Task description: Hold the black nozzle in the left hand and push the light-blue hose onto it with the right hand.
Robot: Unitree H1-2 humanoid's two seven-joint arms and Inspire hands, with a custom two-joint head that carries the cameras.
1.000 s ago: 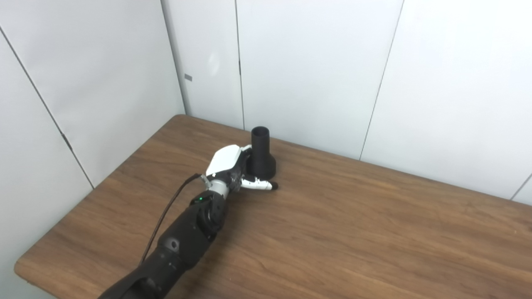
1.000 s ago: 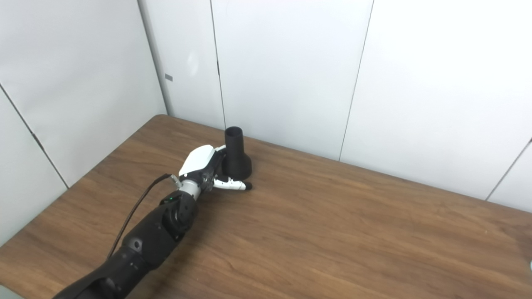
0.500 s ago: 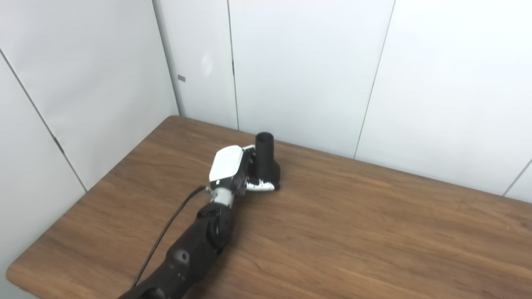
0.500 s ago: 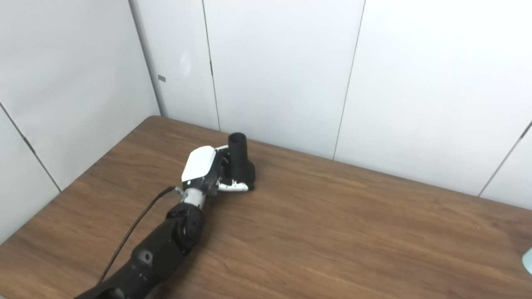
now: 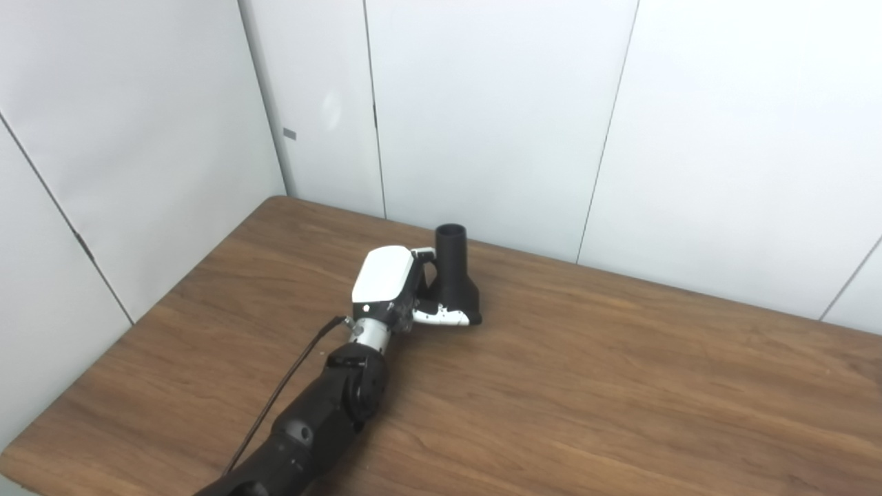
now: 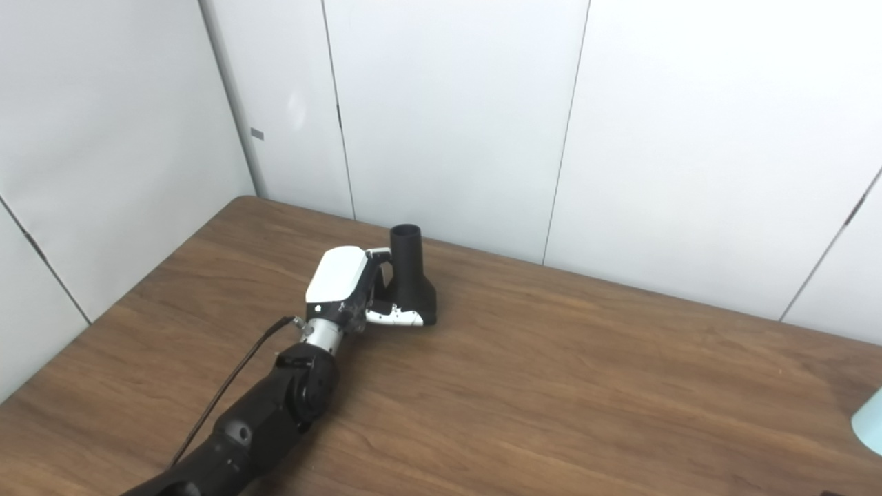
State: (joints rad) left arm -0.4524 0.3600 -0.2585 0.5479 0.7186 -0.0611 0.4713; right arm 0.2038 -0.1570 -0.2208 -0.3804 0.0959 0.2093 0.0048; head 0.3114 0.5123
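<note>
The fingers point(image 5: 426, 256) of the left hand point(image 5: 389, 282) are curled around the black nozzle point(image 5: 455, 282), with the thumb point(image 5: 444, 318) laid across the front of its wide base, so the hand is closed on the nozzle. The white back of the hand faces up and toward the camera, and the dark forearm point(image 5: 324, 413) runs down to the bottom edge on the left side, with a thin black cable point(image 5: 282, 393) looping beside the wrist.

The nozzle stands upright, narrow round mouth at the top and flared base at the bottom. Whether the base rests on the table point(image 5: 620, 386) or sits just above it cannot be told. It is in the far left part of the brown wooden table, near the back edge and close to the white wall panels point(image 5: 482, 117) behind.

At the right edge of the right eye view a small pale blue shape point(image 6: 869, 420) pokes into the picture near the table's right side, well apart from the nozzle; so little of it shows that what it is cannot be told. The right hand is out of both views, so how its fingers stand cannot be told
</note>
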